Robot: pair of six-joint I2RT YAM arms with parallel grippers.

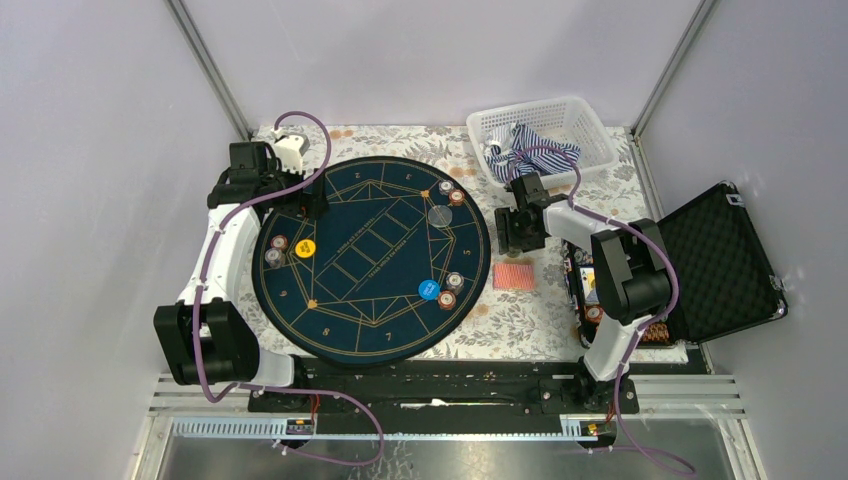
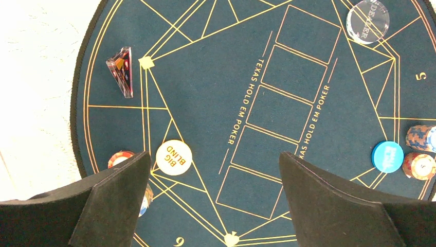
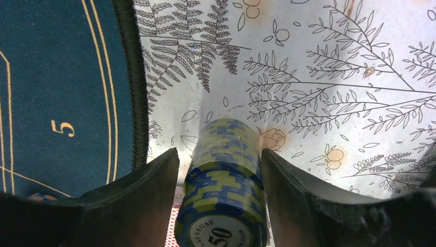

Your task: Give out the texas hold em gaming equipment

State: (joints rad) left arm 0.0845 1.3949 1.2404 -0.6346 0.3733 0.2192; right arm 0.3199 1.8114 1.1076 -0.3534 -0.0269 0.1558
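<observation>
My right gripper (image 3: 220, 154) is open around a short stack of blue-and-yellow poker chips (image 3: 226, 190), standing on the floral cloth just right of the mat's edge. In the top view it (image 1: 520, 235) is just behind the red-backed cards (image 1: 513, 275). My left gripper (image 2: 214, 154) is open and empty over the mat's left part, near the orange "big blind" disc (image 2: 174, 157). The blue disc (image 2: 387, 156) lies beside two chip stacks (image 2: 419, 165). More chip stacks sit at the mat's left (image 1: 275, 250) and top right (image 1: 451, 192).
The round navy mat (image 1: 370, 330) fills the table's middle, with a clear dealer button (image 2: 367, 20) and a clear triangular piece (image 2: 122, 69) on it. A white basket (image 1: 590, 120) of striped cloth stands at the back right. An open black case (image 1: 715, 260) lies at the right.
</observation>
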